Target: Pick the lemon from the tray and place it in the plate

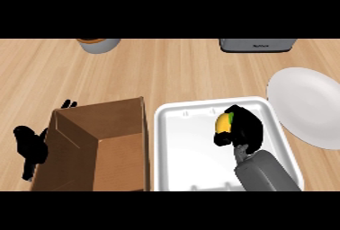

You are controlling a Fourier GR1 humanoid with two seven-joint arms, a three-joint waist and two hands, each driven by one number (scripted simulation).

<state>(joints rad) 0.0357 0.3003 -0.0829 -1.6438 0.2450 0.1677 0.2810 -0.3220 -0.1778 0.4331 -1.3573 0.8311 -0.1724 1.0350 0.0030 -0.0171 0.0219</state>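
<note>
over the white tray (174, 148), as seen from the head view, the right hand (244, 128) is curled round the lemon (224, 122), whose yellow skin with a touch of green shows at the hand's left side. the black fingers (222, 138) are closed about the fruit, so that most of it is hidden. the tray is a smooth, glossy, rounded rectangle with a raised rim, set on the pale wood-grained surface (172, 67). the round white plate (312, 108) lies just beside the tray's right edge, its rim close to the tray's corner, with bare wood beyond it toward the far side. an open brown cardboard box (100, 148), matte and sharp-cornered, stands just left of the tray. the left hand (30, 150) is seen at the box's left wall; whether its fingers are open or closed cannot be told. a grey bowl (98, 45) and a dark grey appliance (257, 45) are cut by the far edge.
</note>
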